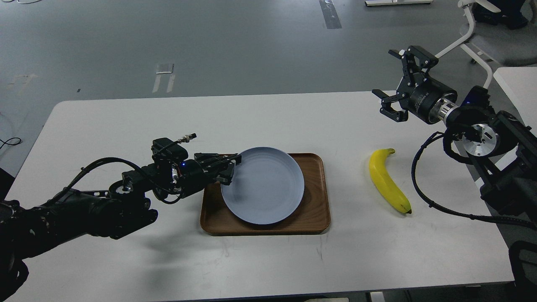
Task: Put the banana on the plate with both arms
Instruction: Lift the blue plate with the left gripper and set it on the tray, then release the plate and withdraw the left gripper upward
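The pale blue-grey plate lies over the brown wooden tray at the table's middle. My left gripper is shut on the plate's left rim. The yellow banana lies on the white table to the right of the tray, stem end toward the back. My right gripper is open and empty, held in the air above the table's back right, behind and above the banana.
The white table spans the view. A white chair stands behind the right arm. Another white table's corner is at the far right. A black cable of the right arm hangs just right of the banana.
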Controlling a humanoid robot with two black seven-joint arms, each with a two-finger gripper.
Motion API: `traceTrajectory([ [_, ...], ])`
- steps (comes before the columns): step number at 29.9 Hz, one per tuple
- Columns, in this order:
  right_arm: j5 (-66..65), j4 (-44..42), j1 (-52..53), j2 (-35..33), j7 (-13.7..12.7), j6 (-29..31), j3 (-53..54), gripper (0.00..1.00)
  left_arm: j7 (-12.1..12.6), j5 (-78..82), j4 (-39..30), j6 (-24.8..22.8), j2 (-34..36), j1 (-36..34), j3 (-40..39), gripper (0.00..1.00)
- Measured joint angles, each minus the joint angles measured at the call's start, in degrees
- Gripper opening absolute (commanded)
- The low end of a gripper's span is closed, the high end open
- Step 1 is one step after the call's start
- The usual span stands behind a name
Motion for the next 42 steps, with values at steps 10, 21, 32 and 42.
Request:
traceTrajectory([
  [10, 0.15, -0.04, -0.05, 0.31, 0.00, 1.28, 0.95, 1.00, 0.00, -0.76, -0.43, -0.09, -0.13, 0.60, -0.24, 0.88],
  [21, -4.92, 3.68, 0.09, -6.87, 0.04, 3.39, -4.01, 1.00, 0.02, -13.77, -1.45, 0.23, -1.84, -2.19, -5.09, 0.98],
  [32, -56.42, 23.96, 1.40, -24.27, 7.45, 3.35, -23.84, 0.98, 0.46, -52.73, -1.16, -18.01, 2.46, -7.65, -24.77, 0.98],
  [42, -77.77, 24.62, 0.65, -22.37, 10.57, 3.35, -36.10, 0.93, 9.22, -62.47, -2.15, -24.06, 8.07, -4.61, -34.88, 0.98],
])
